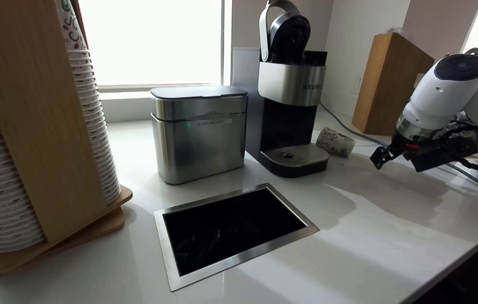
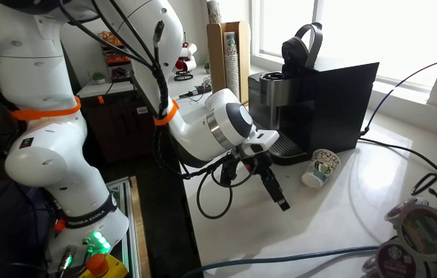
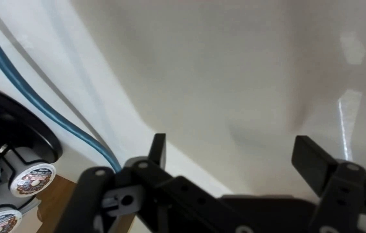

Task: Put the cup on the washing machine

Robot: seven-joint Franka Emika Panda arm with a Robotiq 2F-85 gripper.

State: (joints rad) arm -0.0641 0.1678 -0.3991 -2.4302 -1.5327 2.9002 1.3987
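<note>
"Where's the cup?"
"On its side, beside the machine."
"And the gripper?"
"Spread, empty. Straddle the cup's body squarely, then close gently; it could crush."

In both exterior views we see windows burnt out to white, their daylight leaving soft shadows and, in an exterior view, glare on the counter. Inside the steel frame we lose most detail to black. Our wrist view is hazy, with a thin glint at right and a diagonal shadow edge.
</note>
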